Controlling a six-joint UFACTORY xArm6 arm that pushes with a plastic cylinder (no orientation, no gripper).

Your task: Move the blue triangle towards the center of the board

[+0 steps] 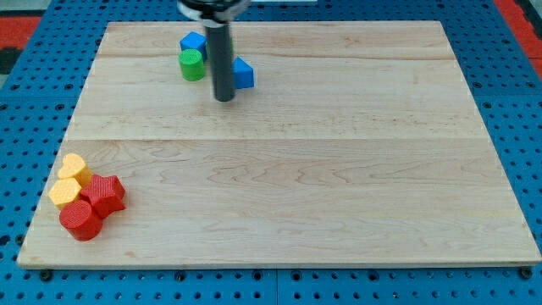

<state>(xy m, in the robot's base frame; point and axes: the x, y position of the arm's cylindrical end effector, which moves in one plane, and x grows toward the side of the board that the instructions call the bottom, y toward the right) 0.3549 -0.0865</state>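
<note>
Blue triangle is sitting near the view's top edge of the board, left of the midline, partly hidden behind the rod; no pincer is fitted, so there is nothing released or clenched to report, only my tip. Going left to right: at the view's bottom-left corner two yellow blocks and two red blocks are clustering together, well apart from the work and posing no hazard. Near the top, a green cylinder is standing just beside a second blue block, shape unclear, and both are lying just left of the rod. My tip is moving just beside the triangle, on its left and slightly toward the view's bottom; whether it is touching cannot be told. Risk, as a judgement: from this side a push is tending to drive the triangle rightward or toward the top edge rather than toward the centre, and repositioning around its top side is risking a brush against the green cylinder or the blue block, scattering them. An off-centre contact on a sloped face is also likely to spin the triangle away. Room: the whole middle and right of the board is lying open, so the path down toward the centre is unobstructed; only the top edge is close.
</note>
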